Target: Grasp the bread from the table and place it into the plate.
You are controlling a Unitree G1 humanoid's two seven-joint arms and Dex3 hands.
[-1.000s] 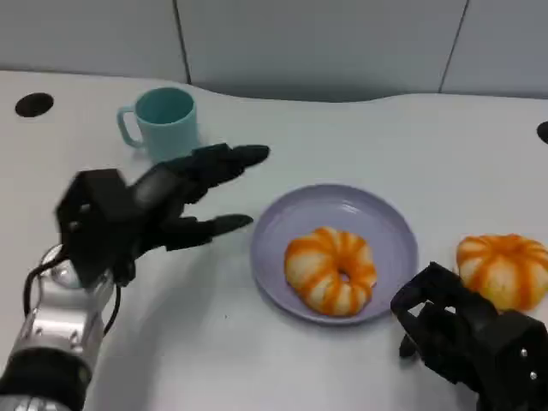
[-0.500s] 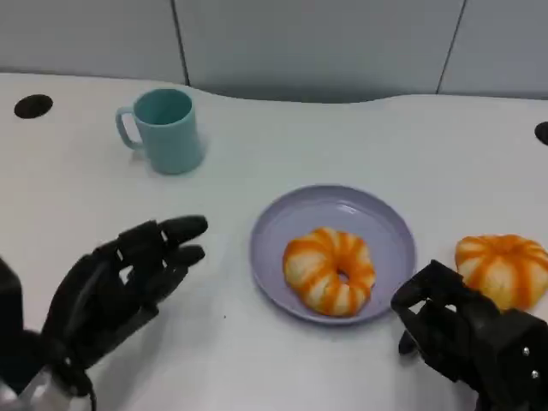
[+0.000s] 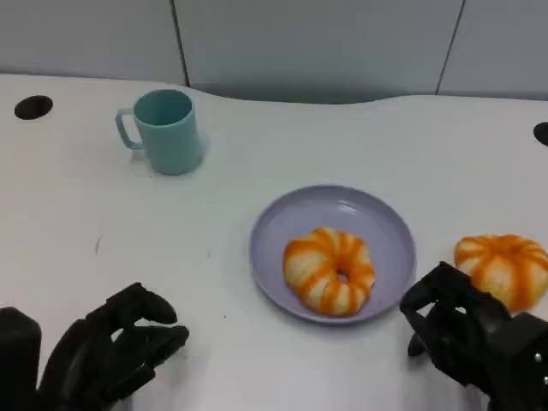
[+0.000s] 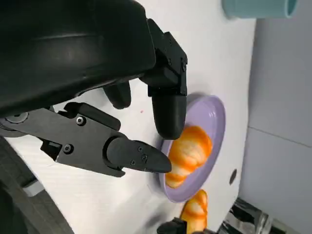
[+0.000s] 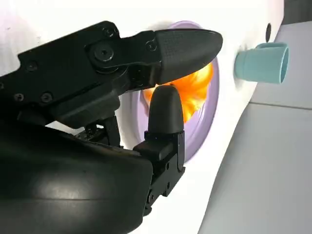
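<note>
- Left hand (image 3: 103, 355) is pulling back toward the near table edge; a second ago it was raised near the cup (image 3: 164, 130), fingers spread. It is now low, fingers loosely curled, holding nothing.
- Bread (image 3: 330, 270) is sitting in the plate (image 3: 282, 224), same spot throughout, so this placement looks done.
- Second bread (image 3: 503, 267) is lying on the table (image 3: 257, 154), just beside the plate's right.
- Right hand (image 3: 467, 338) is barely moving, empty, fingers half curled, close beside that second bread. Likely next grasp.

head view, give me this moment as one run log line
bread in plate on plate | second bread on table | left hand empty | right hand empty
</note>
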